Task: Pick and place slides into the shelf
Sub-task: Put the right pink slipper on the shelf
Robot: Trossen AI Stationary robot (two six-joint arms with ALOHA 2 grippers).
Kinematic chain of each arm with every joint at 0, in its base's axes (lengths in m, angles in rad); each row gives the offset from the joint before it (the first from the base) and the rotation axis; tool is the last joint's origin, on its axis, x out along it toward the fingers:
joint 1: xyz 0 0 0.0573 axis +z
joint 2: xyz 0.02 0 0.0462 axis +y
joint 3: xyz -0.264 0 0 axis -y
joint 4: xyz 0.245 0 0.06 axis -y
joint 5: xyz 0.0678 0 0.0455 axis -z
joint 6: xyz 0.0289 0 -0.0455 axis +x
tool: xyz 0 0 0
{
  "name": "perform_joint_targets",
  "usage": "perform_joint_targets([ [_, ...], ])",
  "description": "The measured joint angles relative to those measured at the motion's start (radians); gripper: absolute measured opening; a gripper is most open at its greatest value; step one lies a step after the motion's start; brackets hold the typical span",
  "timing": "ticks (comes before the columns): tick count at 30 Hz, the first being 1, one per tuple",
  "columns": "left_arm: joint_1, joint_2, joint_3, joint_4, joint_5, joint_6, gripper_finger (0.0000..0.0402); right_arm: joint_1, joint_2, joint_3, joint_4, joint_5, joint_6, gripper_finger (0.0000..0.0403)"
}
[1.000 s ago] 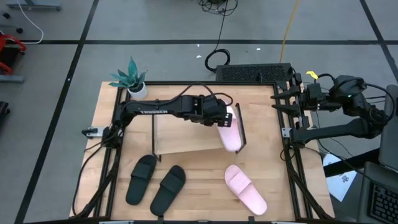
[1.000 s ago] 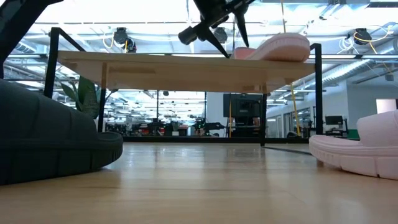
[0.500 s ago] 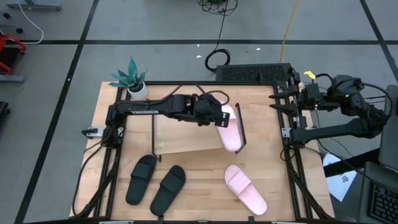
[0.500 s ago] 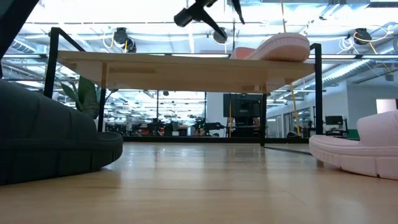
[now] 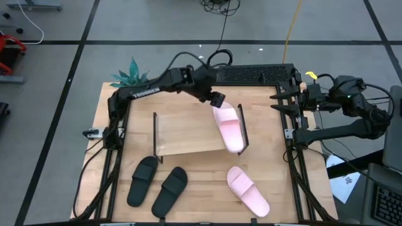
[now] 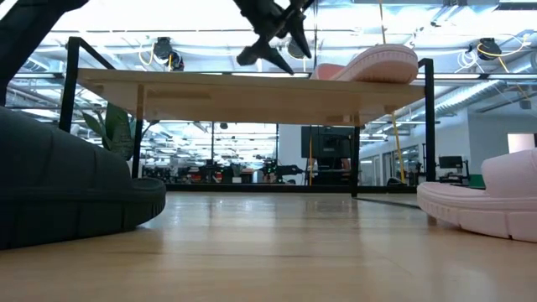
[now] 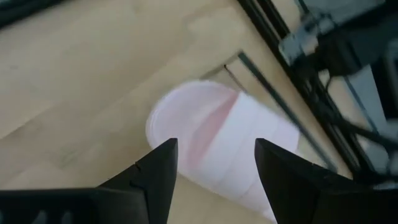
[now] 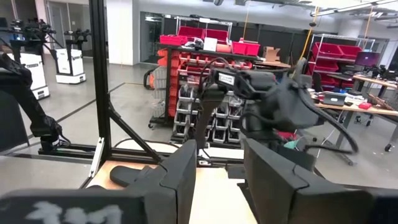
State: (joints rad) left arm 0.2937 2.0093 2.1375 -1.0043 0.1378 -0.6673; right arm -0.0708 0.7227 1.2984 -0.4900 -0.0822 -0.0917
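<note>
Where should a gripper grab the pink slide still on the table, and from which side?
Likely by the wide strap of the pink slide, coming straight down from above. It lies flat, sole down, angled across the table in front of the shelf, so the raised strap is the only part that fingers can close across. Nothing crowds it.

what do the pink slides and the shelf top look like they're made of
Pink slides: probably molded foam or soft rubber, matte, with thick rounded edges and one-piece straps and no visible seams. Shelf top board: light wood or wood-look laminate, smooth with pale grain, carried on thin black end frames that look like metal.
</note>
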Motion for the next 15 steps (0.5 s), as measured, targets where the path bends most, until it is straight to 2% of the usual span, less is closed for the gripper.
perform_joint_targets([
  [3, 0.026, 0.021, 0.000, -0.006, 0.109, 0.055, 0.0211, 0.000, 0.000, 0.000, 0.000, 0.000, 0.000, 0.0125],
  [5, 0.032, 0.032, 0.000, -0.056, 0.147, 0.058, 0.0211, 0.000, 0.000, 0.000, 0.000, 0.000, 0.000, 0.0125],
  [9, 0.018, 0.043, -0.001, -0.125, 0.074, 0.069, 0.0211, 0.000, 0.000, 0.000, 0.000, 0.000, 0.000, 0.0125],
  [15, 0.029, 0.047, -0.001, -0.109, 0.043, 0.064, 0.0211, 0.000, 0.001, 0.000, 0.000, 0.001, 0.000, 0.0125],
])
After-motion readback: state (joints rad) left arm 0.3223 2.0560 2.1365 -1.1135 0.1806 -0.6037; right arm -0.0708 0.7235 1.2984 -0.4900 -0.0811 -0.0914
